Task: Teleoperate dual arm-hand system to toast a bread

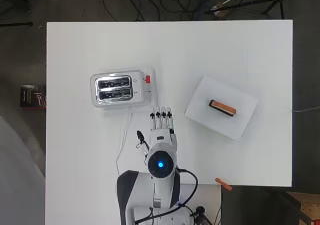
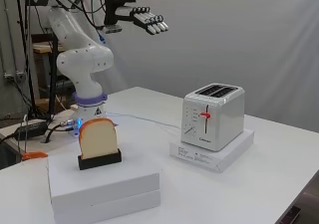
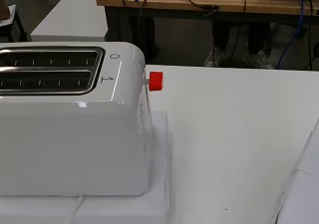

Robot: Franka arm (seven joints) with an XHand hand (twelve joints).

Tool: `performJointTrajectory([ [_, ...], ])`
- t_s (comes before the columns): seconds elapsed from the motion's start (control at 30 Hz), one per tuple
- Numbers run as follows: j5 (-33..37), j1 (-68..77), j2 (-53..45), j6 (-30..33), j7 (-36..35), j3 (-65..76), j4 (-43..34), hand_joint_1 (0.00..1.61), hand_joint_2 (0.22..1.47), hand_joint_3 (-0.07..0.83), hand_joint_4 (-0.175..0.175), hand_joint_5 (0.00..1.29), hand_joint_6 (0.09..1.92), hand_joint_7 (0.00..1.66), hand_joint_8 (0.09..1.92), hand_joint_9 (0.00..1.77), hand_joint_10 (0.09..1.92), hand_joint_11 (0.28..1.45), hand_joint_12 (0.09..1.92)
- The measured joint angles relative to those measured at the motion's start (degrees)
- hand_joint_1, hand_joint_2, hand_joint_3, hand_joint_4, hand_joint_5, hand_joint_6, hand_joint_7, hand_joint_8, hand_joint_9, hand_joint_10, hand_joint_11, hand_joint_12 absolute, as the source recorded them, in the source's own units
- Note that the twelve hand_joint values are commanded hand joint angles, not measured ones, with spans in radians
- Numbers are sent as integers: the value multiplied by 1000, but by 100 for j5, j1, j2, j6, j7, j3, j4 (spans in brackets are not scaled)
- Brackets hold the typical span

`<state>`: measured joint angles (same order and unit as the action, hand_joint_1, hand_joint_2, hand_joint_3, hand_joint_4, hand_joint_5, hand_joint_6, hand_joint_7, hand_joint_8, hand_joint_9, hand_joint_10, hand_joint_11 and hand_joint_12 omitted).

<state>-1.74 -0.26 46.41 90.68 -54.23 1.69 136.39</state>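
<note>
My hand hangs high over the worktop, fingers straight and holding nothing.

Outward from my fingertips: one toaster with two empty slots and a red lever stands on a flat white box. Well apart, one bread slice stands upright in a black holder on two stacked white boxes. My wrist view cuts off the toaster's far end; the bread doesn't show there.
</note>
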Motion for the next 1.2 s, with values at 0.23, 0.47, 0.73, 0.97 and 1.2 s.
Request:
performJointTrajectory([
  [0.23, -422, -81, 109, -36, -1339, 740, -6, 24, 1224, 3, -82, 301, 87, 334, 87, 425, 87, 431, 87],
  [0.47, -821, -207, -1451, -482, -513, 1247, -1423, 0, 1206, -1, 19, 342, 87, 375, 87, 561, 87, 537, 87],
  [0.73, -1159, -374, -2343, -335, 337, 2402, -1729, 0, 1180, -9, 29, 421, 87, 515, 87, 690, 87, 605, 87],
  [0.97, -1199, -466, -3635, -25, 252, 2941, -1851, 0, 1087, -6, 13, 503, 87, 624, 87, 779, 87, 564, 87],
  [1.2, -1082, -512, -4365, -149, -608, 2740, -2323, 7, 1065, -7, 28, 494, 87, 591, 87, 696, 87, 501, 87],
])
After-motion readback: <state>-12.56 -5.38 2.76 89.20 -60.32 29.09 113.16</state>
